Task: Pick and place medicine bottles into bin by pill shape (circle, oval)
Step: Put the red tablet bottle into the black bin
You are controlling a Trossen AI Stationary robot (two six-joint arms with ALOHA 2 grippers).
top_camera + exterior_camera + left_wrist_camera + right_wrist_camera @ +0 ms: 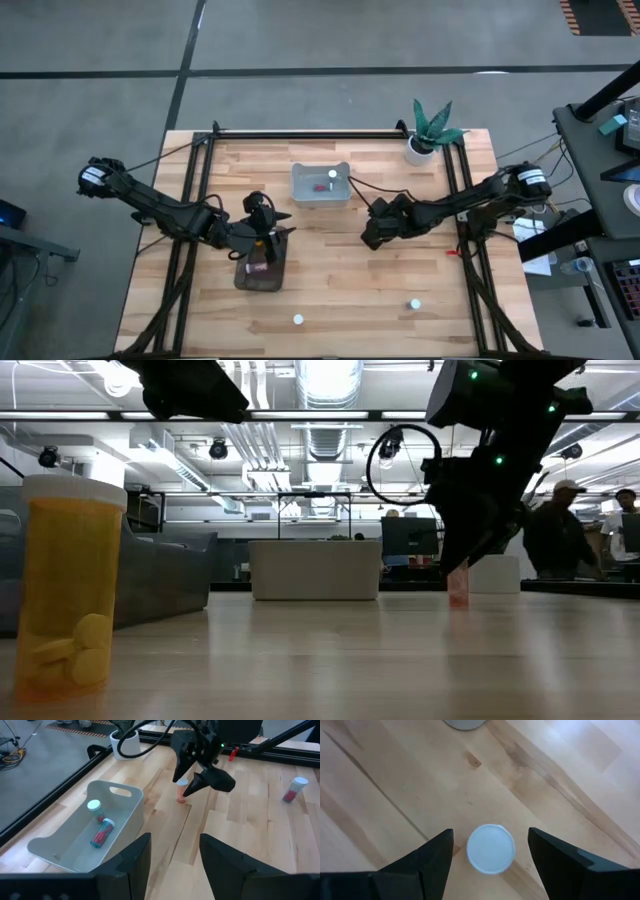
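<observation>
- Target bottle (pixel 490 848): stands upright on the table (pixel 340 270), white cap up, directly under the right gripper (pixel 490 855). In the left wrist view the same bottle (pixel 182 791) shows a pinkish body and stands just below the right gripper's tips.
- Right gripper: fingers spread wide, one on each side of the cap, not touching it. Nothing held.
- Step in hand (judged): pick approach on this bottle; grasp not yet made.
- Next move calls for: straight descent so the fingers straddle the cap or body, then closing. The bottle is small and upright, so an off-centre finger could tip it.
- Pill shape in this bottle not readable here; destination bin cannot be fixed from these views.
- Clear bin (pixel 321 184): just behind the right gripper towards the table's far edge; holds two bottles with reddish contents (pixel 101 832).
- Left gripper (pixel 172 855): over the dark bin (pixel 262 268) on the left; fingers partly apart, empty.
- Other bottles: two near the front edge (pixel 298 320), (pixel 415 303), well apart from both bins. An amber one close to the low camera (pixel 68 585) holds pale tablets.
- Plant pot (pixel 418 150) at the far right corner, not involved.
</observation>
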